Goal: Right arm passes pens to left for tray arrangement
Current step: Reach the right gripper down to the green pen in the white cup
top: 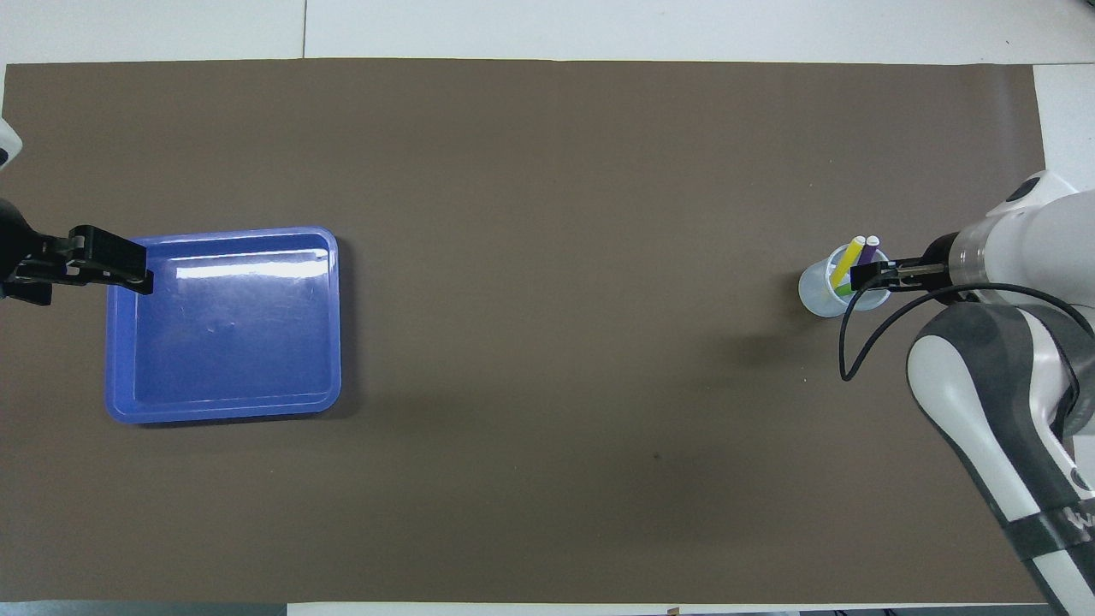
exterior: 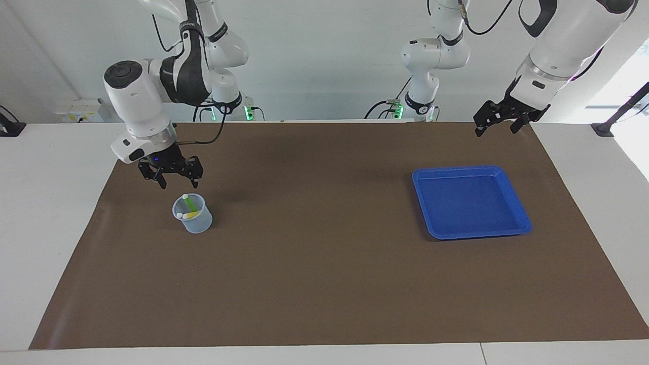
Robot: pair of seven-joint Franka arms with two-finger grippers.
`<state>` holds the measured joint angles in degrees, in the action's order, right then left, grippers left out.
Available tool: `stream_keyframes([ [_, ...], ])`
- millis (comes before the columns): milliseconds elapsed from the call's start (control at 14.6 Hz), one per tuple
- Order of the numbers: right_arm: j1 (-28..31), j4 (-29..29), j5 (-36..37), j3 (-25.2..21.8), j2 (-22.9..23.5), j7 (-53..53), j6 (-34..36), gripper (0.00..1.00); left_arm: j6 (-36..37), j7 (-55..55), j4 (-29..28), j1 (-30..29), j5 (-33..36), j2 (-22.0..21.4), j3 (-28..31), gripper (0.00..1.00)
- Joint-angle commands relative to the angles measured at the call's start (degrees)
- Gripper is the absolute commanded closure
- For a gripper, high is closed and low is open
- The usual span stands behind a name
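Observation:
Three pens stand in a small translucent cup (exterior: 193,217) (top: 823,296) toward the right arm's end of the table: a yellow pen (top: 847,260), a purple pen (top: 870,251) and a green pen (exterior: 190,203) (top: 844,290). My right gripper (exterior: 178,181) (top: 866,275) hangs open just above the cup's rim and the pen tips, holding nothing. The blue tray (exterior: 471,203) (top: 222,342) lies bare toward the left arm's end. My left gripper (exterior: 496,131) (top: 128,267) waits open and raised over the tray's edge.
A brown mat (exterior: 314,263) covers most of the white table. Two smaller white arms (exterior: 431,56) with green lights stand at the robots' edge of the table. The right arm's black cable (top: 847,342) loops down beside the cup.

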<state>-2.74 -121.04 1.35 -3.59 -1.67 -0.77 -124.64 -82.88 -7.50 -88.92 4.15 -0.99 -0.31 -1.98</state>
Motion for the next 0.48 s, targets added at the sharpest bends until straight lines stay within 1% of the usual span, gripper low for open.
stream_keyframes([
  [0, 0.63, -1.3, -0.82, 0.07, 1.14, -2.13, -3.41, 0.13, 0.61, 0.47, -0.64, -0.55, 0.64, -0.92, -0.48, 0.0],
  [137, 0.63, -1.3, -0.82, 0.07, 2.02, -2.13, -4.38, 0.16, 0.61, 0.47, -0.64, -0.55, 0.64, -0.92, -0.48, 0.0],
  [274, 0.63, -2.09, -0.73, 0.07, 2.02, -2.05, -4.65, 0.19, 0.61, 0.38, -0.64, -0.55, 0.64, -0.92, -0.48, 0.0],
  [411, 0.63, -3.58, -0.73, 0.07, 1.76, -2.57, -6.57, 0.23, 0.61, 0.47, -0.72, -0.55, 0.64, -0.92, -0.48, 0.0],
])
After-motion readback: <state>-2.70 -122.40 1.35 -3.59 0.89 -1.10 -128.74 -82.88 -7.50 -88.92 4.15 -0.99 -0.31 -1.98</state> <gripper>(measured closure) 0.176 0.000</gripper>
